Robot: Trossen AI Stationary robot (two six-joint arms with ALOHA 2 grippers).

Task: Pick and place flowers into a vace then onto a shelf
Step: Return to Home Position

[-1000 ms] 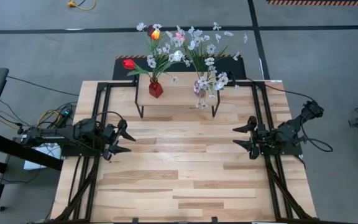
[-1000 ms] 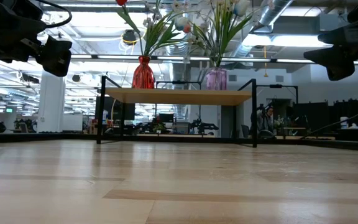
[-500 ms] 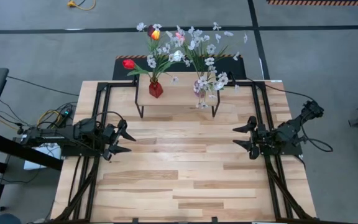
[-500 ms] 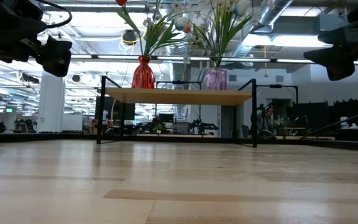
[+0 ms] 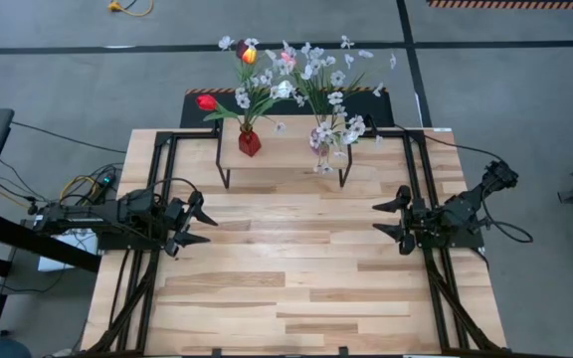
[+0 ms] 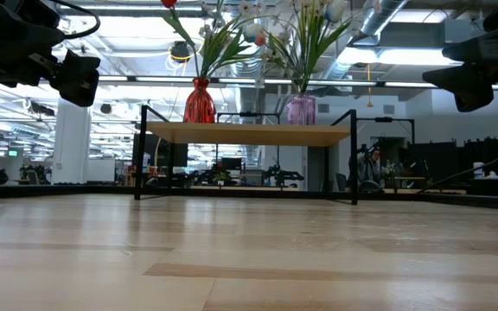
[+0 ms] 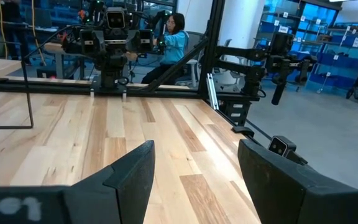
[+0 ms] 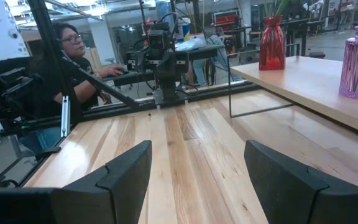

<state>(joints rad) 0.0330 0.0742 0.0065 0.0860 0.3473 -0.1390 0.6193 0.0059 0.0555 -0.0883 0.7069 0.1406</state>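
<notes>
Pale wooden planks are making up the tabletop [image 5: 286, 288], which is sitting on a grey floor [image 5: 68, 60], and an open workshop of racks and desks is showing beyond it. Both arms are hanging above the wood about halfway along its depth, drawn back to opposite sides and pointing at each other. The left hand [image 5: 210, 230] is hovering close to its own edge with its two dark fingers [image 7: 129, 177] spread wide and gripping nothing. The right hand [image 5: 376, 218] is mirroring it at the opposite edge, its fingers [image 8: 284, 180] likewise parted and empty. Well apart from both hands, off to one side of each and roughly midway between them toward the far edge, the shelf [image 5: 286, 154] is standing on thin dark legs. It is carrying two upright vases: a red vase [image 5: 250, 142] at the end nearer the left hand and a pink vase [image 5: 322, 139] at the end nearer the right hand. The flowers [image 5: 283, 89] are rising out of both vases and fanning above the shelf, with a red tulip [image 5: 205, 101] leaning out toward the left hand's side. Past the right arm a seated person [image 7: 174, 34] in a teal top is showing, and a second person [image 8: 73, 56] is sitting at a desk beyond the left arm.
</notes>
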